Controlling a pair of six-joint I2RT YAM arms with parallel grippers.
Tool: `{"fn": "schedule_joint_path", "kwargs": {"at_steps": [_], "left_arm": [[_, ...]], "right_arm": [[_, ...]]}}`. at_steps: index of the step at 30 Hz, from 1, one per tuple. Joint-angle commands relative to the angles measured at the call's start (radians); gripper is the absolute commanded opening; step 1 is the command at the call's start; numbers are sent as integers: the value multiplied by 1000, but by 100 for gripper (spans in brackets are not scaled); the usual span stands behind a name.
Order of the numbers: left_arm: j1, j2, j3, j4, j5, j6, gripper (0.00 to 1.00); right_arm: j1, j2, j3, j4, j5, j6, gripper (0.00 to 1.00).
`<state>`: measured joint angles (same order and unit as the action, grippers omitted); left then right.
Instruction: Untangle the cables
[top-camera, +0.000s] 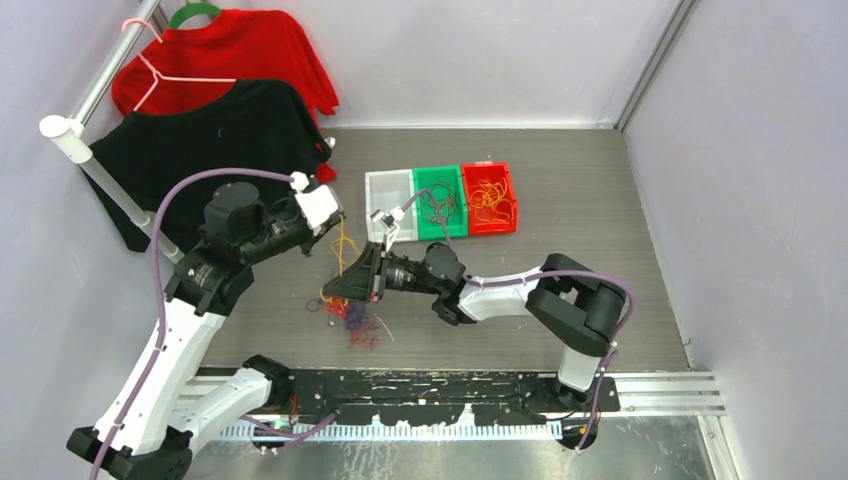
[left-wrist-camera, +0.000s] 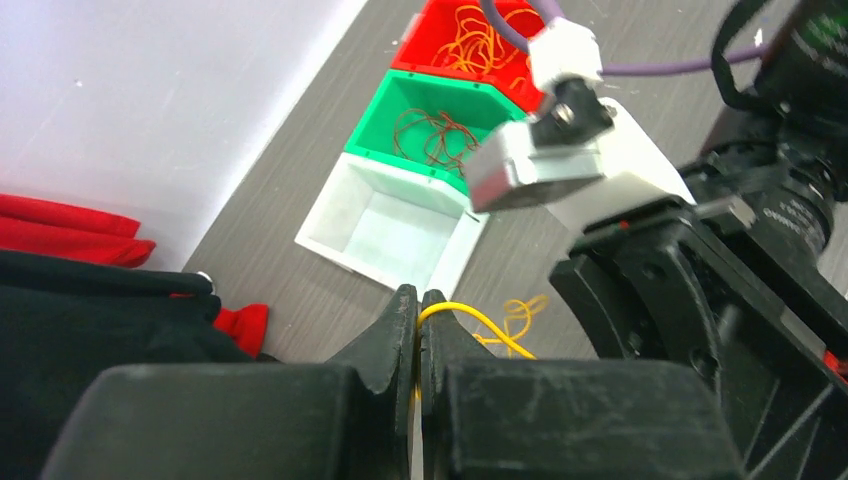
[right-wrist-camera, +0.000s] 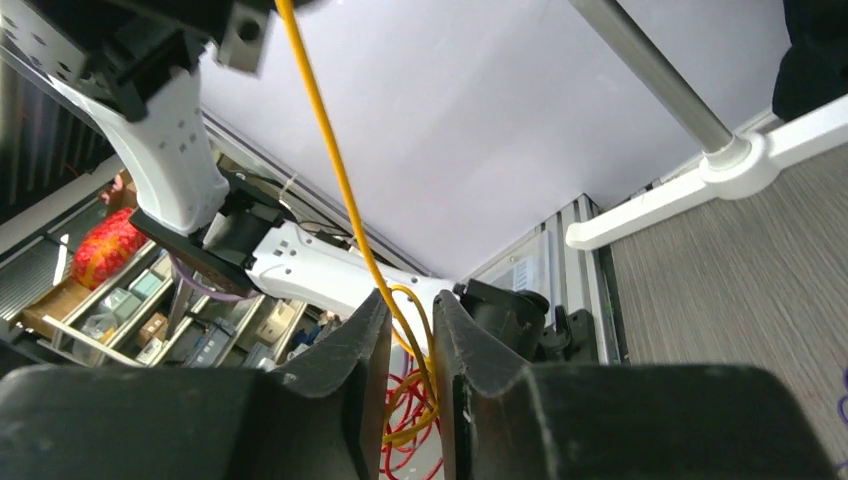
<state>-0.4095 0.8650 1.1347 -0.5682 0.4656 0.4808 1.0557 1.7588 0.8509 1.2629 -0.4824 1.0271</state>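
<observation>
Left gripper (left-wrist-camera: 417, 305) clamps a thread-thin yellow cable (left-wrist-camera: 480, 318), taut through the barely parted right gripper (right-wrist-camera: 410, 310)

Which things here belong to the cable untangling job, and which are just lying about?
Job: cable tangle; yellow cable in left gripper; right gripper; red bin, green bin, white bin.
Lying about: red shirt, black shirt, clothes rail.

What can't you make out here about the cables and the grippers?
- Right wrist view: whether the right gripper pinches the yellow cable; the fingers hide the contact.
- Top view: how the cable pile is knotted; strands too small, partly behind the right gripper.
- Top view: the left gripper's fingertips, covered by its white wrist camera.
</observation>
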Motion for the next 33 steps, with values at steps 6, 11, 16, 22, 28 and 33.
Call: {"fn": "schedule_joint_path", "kwargs": {"at_steps": [6,11,16,22,28,33], "left_arm": [[-5,31,132,140,-149,-23,0],[-5,52,188,148,-184,-11,0],[-5,72,237,167,-228,-13,0],[-5,88,281,151,-239,-29,0],[-5,73,259,79,-182,-63,0],[-5,57,215,47,-179,-88,0]], "right_arm": [[12,-40,-181,51,34,-47,26],[12,-95,-291,-44,67,-126,27],[12,-211,-355,-296,133,-271,31],[14,-329,-408,-479,225,-364,38],[13,-432,-429,-512,309,-383,40],[13,-498,-369,-577,369,-416,45]]}}
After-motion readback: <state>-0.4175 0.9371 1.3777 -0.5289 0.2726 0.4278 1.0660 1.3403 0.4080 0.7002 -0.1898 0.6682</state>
